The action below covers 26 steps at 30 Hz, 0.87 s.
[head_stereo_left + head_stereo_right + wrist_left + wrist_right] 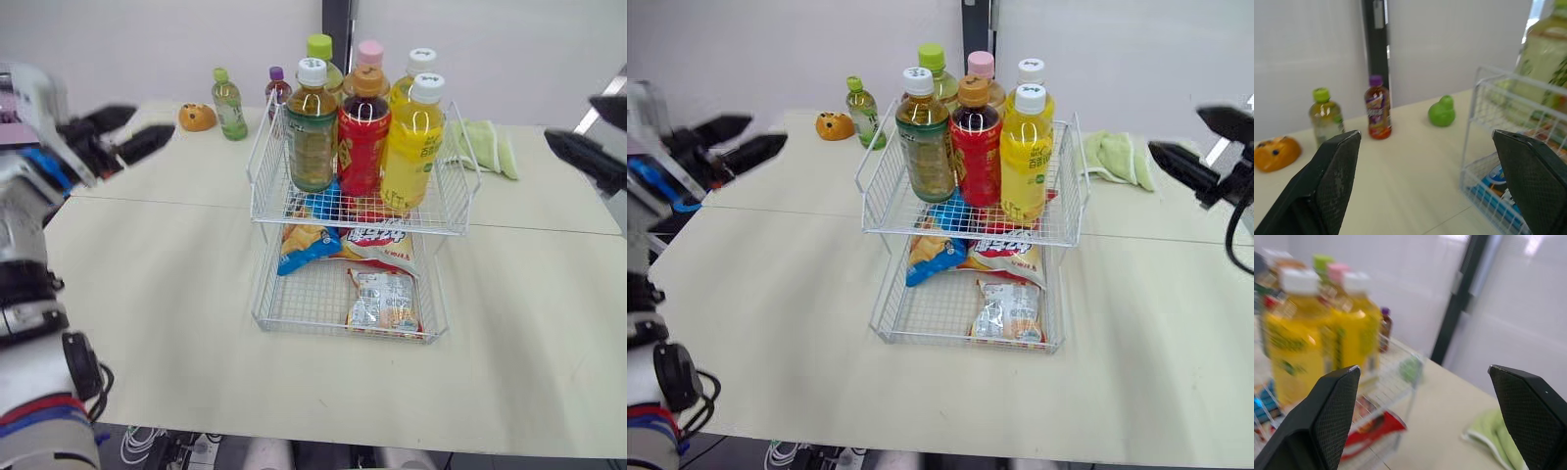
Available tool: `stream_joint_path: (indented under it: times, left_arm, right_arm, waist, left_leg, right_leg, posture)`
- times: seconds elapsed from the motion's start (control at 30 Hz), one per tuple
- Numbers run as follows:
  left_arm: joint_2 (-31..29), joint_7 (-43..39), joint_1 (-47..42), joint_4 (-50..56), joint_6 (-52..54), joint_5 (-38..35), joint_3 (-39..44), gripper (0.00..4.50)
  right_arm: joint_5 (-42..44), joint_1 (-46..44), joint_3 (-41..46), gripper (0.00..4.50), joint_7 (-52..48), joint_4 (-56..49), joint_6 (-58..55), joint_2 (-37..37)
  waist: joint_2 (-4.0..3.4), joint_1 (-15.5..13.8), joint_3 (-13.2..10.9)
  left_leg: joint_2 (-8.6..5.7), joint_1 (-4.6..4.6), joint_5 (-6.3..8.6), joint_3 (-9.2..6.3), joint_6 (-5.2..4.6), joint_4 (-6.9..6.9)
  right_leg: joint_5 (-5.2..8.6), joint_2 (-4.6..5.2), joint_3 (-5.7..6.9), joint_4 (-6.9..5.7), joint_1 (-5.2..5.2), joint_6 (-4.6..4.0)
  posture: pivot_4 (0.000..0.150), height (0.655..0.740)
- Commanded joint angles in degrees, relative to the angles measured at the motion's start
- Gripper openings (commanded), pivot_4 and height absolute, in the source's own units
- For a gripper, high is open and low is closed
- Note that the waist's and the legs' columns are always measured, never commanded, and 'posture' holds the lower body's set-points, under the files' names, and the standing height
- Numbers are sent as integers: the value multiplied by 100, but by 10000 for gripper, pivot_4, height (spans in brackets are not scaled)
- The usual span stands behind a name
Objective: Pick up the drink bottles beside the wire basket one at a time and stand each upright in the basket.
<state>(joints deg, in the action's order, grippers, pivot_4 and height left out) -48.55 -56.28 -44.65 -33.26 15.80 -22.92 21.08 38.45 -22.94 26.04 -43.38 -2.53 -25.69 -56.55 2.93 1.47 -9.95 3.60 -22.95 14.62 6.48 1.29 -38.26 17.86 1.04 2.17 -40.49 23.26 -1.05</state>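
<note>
1. A pale cream bench (157, 294) stands before a white wall (147, 39) with a dark upright post (336, 20).
2. A white two-tier wire basket (263, 186) sits mid-bench. Six capped drink bottles (363, 132) stand upright in its top tier, and snack bags (382, 299) lie in the lower one.
3. A small green-capped tea bottle (229, 104) and a purple-capped dark bottle (1378, 113) stand upright on the bench beyond the basket's left side, near an orange round toy (197, 117). A green cloth (485, 147) lies to the right.
4. The left pincer (152, 122) hangs over the bench's left part, fingers spread wide, holding nothing.
5. The right pincer (1176, 130) hovers at the right, near the cloth, likewise spread and empty.
</note>
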Motion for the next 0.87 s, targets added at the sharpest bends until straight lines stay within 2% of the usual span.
stream_joint_path:
  times: [0.03,0.17,0.33,0.6,0.87]
  left_arm:
    - [223,323,676,-184,-975,233,173,44611]
    - [566,765,1049,-693,-1528,420,134,44611]
    - [715,1160,1246,-1004,-1934,796,-92,44611]
    - [803,1385,1530,-728,-1959,787,-133,44611]
    - [845,1499,1778,-210,-1702,759,-169,44611]
  right_arm:
    - [-1095,450,-49,45000,264,853,1304,393]
    - [-1615,913,-95,45000,577,1418,1950,975]
    - [-1906,1189,-87,45000,927,1731,2279,1428]
    - [-1948,1464,9,45000,1049,1744,2519,1531]
    - [-2006,1239,-121,45000,1061,1908,2587,1527]
  waist:
    - [-4,1,4]
    - [-7,4,2]
    - [-9,12,3]
    - [-12,18,4]
    - [-13,19,5]
  left_leg:
    - [0,5,0,4,0,4]
    - [0,4,0,8,1,3]
    - [-1,11,-1,10,2,5]
    - [0,16,-2,12,4,9]
    - [0,19,-2,12,4,9]
  right_leg:
    - [0,0,-2,2,-2,0]
    - [0,1,-5,-7,3,0]
    - [0,1,-9,-16,2,0]
    - [0,1,-11,-21,1,0]
    - [0,1,-11,-24,0,0]
  posture:
    - [1500,7400]
    - [1500,7400]
    - [1500,7400]
    - [1500,7400]
    - [1500,7400]
